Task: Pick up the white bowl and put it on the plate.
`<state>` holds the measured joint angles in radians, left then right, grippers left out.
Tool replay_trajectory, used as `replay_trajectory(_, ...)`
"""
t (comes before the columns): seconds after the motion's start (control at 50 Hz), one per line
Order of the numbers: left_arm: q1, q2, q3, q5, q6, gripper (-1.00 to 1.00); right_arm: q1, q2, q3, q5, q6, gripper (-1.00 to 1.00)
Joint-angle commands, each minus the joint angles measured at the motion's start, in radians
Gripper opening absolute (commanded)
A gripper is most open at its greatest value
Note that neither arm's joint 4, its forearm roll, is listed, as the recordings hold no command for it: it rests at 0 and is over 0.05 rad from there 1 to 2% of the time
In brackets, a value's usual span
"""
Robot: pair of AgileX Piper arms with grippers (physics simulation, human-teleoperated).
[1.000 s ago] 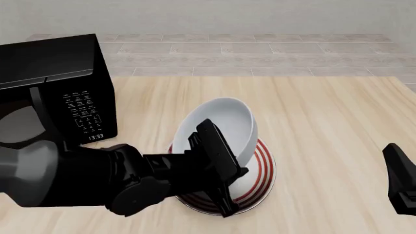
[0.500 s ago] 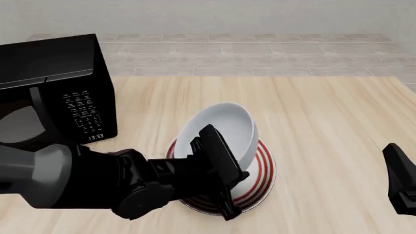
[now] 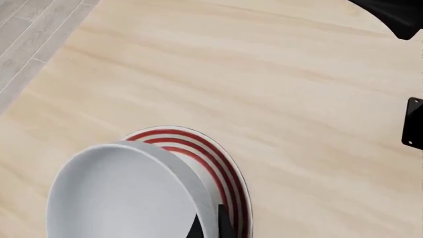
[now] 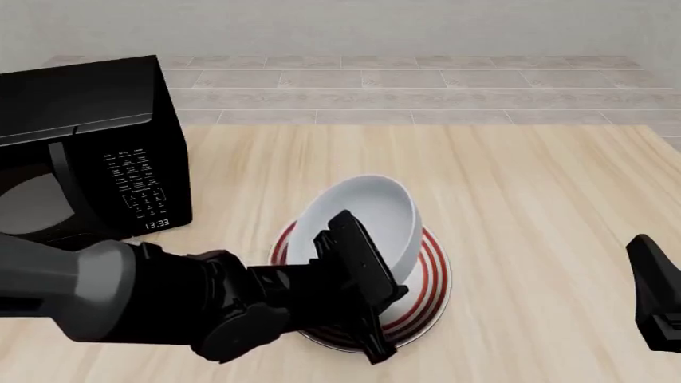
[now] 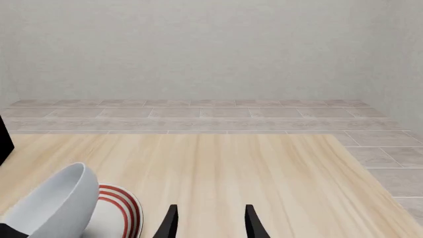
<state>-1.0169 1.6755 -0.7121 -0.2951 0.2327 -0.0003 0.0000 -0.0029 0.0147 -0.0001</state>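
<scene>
The white bowl (image 4: 368,209) is tilted, its opening facing left, just over the red-ringed plate (image 4: 428,275) at the table's middle front. My left gripper (image 4: 372,265) is shut on the bowl's near rim. In the left wrist view its dark fingertips (image 3: 197,229) pinch the wall of the bowl (image 3: 119,193), with the plate (image 3: 215,161) showing beyond. Whether the bowl touches the plate is unclear. My right gripper (image 5: 210,225) stands open and holds nothing at the table's right front (image 4: 655,295). From its wrist view, the bowl (image 5: 56,206) and plate (image 5: 122,206) lie off to one side.
A black microwave (image 4: 91,152) stands at the left of the wooden table (image 4: 532,183), close to the left arm. A tiled counter strip (image 4: 426,88) and wall run along the back. Parts of the right arm (image 3: 396,15) show in the left wrist view.
The left gripper has lowered the tilted bowl a little toward the plate. The right arm has not moved.
</scene>
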Motion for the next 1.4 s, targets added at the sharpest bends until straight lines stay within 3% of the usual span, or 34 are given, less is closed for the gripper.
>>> replay_trajectory(0.02,-0.003,0.005,-0.01,-0.006,0.0,-1.0,0.0,0.006,0.0,-0.017,0.0,1.0)
replay_trajectory(0.34,-0.021,0.021,-0.012,-0.018,-0.004,-1.0,0.0,0.006,0.0,-0.017,0.0,1.0)
replay_trajectory(0.36,-0.017,0.02,-0.015,-0.015,-0.002,1.0,0.001,0.006,0.0,-0.017,0.0,1.0)
replay_trajectory(1.06,-0.009,-0.003,-0.008,-0.002,0.016,1.0,0.0,0.006,0.0,-0.017,0.0,1.0)
replay_trajectory(1.4,0.0,-0.12,0.047,0.036,0.041,1.0,0.001,0.006,0.0,-0.017,0.0,1.0)
